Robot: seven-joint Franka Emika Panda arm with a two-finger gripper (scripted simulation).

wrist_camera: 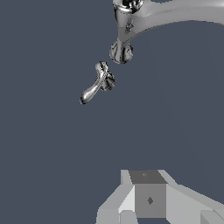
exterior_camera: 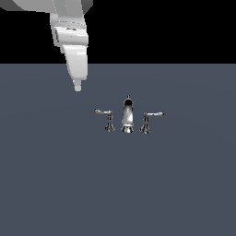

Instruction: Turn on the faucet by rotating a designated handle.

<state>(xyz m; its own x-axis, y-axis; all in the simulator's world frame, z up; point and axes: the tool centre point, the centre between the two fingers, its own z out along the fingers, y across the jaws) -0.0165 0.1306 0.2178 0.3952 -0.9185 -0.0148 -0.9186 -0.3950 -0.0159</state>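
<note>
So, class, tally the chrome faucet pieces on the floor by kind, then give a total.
Lever handles: 2, the designated handle and the right lever
Central spout: 1
Total: 3 pieces

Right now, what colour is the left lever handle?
Shiny chrome silver, with dark reflections. The left lever handle shows best in the wrist view.

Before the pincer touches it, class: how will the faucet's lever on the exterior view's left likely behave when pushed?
The left lever looks like rigid chrome, so probably stiff and slippery. Its thin arm sits on a flared post, so it should likely pivot rather than tip.
</note>
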